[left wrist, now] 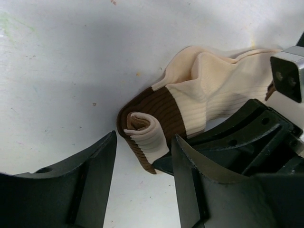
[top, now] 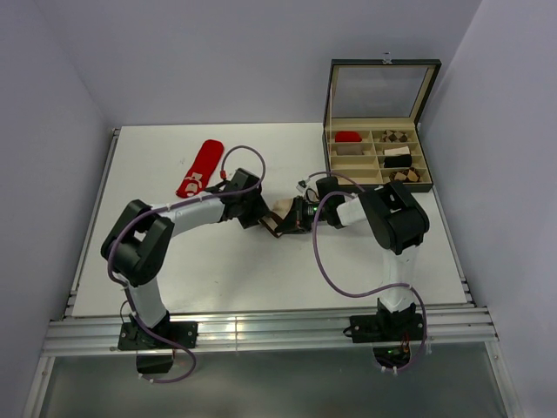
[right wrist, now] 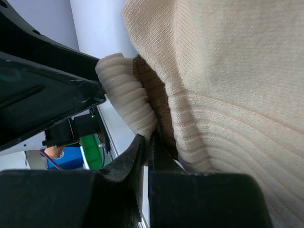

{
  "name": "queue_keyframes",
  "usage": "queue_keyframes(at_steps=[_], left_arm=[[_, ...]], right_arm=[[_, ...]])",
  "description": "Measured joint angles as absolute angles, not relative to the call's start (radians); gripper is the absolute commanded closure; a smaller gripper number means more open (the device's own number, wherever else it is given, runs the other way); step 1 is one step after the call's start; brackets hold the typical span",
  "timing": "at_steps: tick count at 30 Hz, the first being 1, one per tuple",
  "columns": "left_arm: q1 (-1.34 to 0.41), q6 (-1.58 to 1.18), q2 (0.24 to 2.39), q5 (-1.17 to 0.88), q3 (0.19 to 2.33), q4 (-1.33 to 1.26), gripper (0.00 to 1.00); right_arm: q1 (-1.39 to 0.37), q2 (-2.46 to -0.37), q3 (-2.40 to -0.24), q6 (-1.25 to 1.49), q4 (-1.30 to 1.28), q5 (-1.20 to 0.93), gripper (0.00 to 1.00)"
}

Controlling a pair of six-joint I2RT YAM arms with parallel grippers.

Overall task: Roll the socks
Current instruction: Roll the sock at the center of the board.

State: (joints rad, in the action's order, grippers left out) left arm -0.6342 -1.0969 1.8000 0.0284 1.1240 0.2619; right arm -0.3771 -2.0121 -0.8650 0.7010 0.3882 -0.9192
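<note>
Counting socks: two, one red sock point(top: 200, 167) and one cream sock point(top: 280, 215).
Red sock: long and flat, white marks at its near end; lies at 11 o'clock on the table point(top: 218, 270), right beside the left arm.
Left pincer point(left wrist: 145, 137): released, fingers parted either side of the rolled end.
Cream sock: ribbed knit, brown band curled into a small roll, cream body crumpled; at the table's centre, between the two pincers.
Right pincer point(right wrist: 148, 142): clenched, nipping the sock's edge by the brown band.
Box point(top: 379, 185): one, at 2 o'clock, lid standing open; compartments hold one red roll point(top: 348, 137), brown-patterned bundles point(top: 396, 137) and one black-and-white bundle point(top: 398, 159).
</note>
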Motion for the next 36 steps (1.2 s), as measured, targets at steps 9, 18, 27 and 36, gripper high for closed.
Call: queue_keyframes(at_steps=[9,18,27,36], left_arm=[[-0.636,-1.094,1.835,0.033,1.106,0.264,0.51],[-0.645,-1.089,1.86,0.038,1.121,0.243,0.84],[-0.653,-1.026,1.905,0.045,1.215,0.337,1.0],[-0.657,-0.913,1.951,0.065,1.324,0.461,0.99]], right_arm=[[-0.376,-2.018,-0.871,0.717,0.375,-0.926,1.0],[-0.376,-2.017,-0.872,0.715,0.373,-0.925,1.0],[-0.388,-1.911,-0.848,0.635,0.281,-0.811,0.57],[-0.554,-1.599,-0.785,0.438,0.103,-0.32,0.52]])
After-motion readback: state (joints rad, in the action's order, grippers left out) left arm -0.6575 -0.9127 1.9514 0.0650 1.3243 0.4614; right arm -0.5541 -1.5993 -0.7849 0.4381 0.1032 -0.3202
